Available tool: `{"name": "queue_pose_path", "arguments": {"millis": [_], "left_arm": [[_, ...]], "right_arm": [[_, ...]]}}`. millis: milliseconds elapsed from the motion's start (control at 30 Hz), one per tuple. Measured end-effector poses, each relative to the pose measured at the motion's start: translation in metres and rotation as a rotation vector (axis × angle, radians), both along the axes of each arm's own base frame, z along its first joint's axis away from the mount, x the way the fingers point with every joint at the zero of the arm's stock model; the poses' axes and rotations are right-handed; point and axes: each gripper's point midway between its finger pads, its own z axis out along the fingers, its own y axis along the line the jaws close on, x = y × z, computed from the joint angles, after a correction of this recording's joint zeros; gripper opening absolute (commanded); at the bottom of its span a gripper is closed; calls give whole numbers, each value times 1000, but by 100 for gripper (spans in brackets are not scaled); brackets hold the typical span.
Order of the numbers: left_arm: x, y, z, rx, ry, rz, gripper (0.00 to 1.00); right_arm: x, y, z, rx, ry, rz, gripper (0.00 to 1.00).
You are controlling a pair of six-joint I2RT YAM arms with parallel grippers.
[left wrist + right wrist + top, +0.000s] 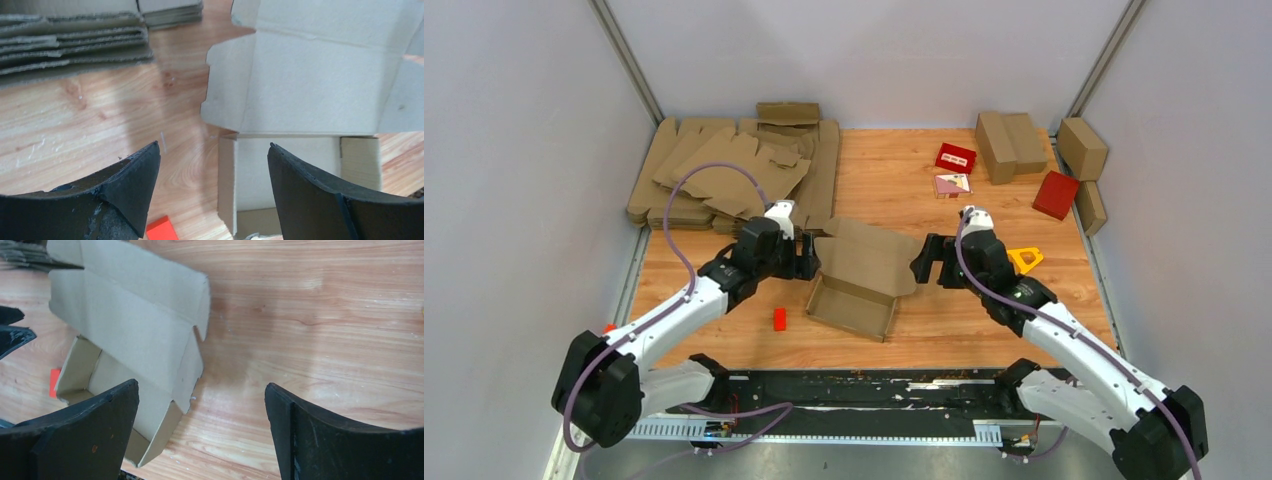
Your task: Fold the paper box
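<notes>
Left gripper (810, 262) and right gripper (922, 262) both gape wide, holding nothing. Between them on the table (984, 320) lies the paper box (864, 275), open tray nearest, lid flap spread beyond. Flat cardboard sheets (714, 170) are stacked farther back.

The paper box (859, 285) lies in the middle of the worktop (894, 185). The left claw (809, 258) is just beside its left, the right claw (921, 262) just beside its right. Behind it to the left lies a pile of flat sheets (724, 170), behind it to the right folded cartons (1009, 140). A small block (779, 319) lies at its front left.
</notes>
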Motion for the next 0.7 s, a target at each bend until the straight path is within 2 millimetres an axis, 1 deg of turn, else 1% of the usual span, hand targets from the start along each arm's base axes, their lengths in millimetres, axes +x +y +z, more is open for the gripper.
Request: {"name": "queue_pose_path", "arguments": {"millis": [100, 200, 267, 300, 333, 400, 500, 567, 700], "left_arm": [[9, -5, 9, -46, -22, -12, 81], [18, -10, 12, -57, -26, -17, 78], [27, -14, 13, -55, -25, -17, 75], [32, -17, 13, -54, -22, -19, 73], [36, -19, 13, -53, -19, -19, 71], [47, -24, 12, -47, -9, -23, 67], [59, -30, 9, -37, 6, -27, 59], [64, -32, 5, -27, 19, -31, 55], [65, -35, -4, -17, 53, -48, 38]], "right_arm": [[10, -7, -2, 17, 18, -32, 90], [20, -7, -6, 25, 44, -46, 85], [28, -5, -8, 28, 63, -46, 75], [30, -2, -4, 37, 59, -40, 71], [34, 0, -10, 33, 80, -40, 66], [38, 5, -13, 40, 102, -32, 59], [41, 12, -19, 48, 135, -16, 53], [43, 17, -23, 53, 162, -5, 50], [44, 26, -29, 68, 203, 19, 37]]}}
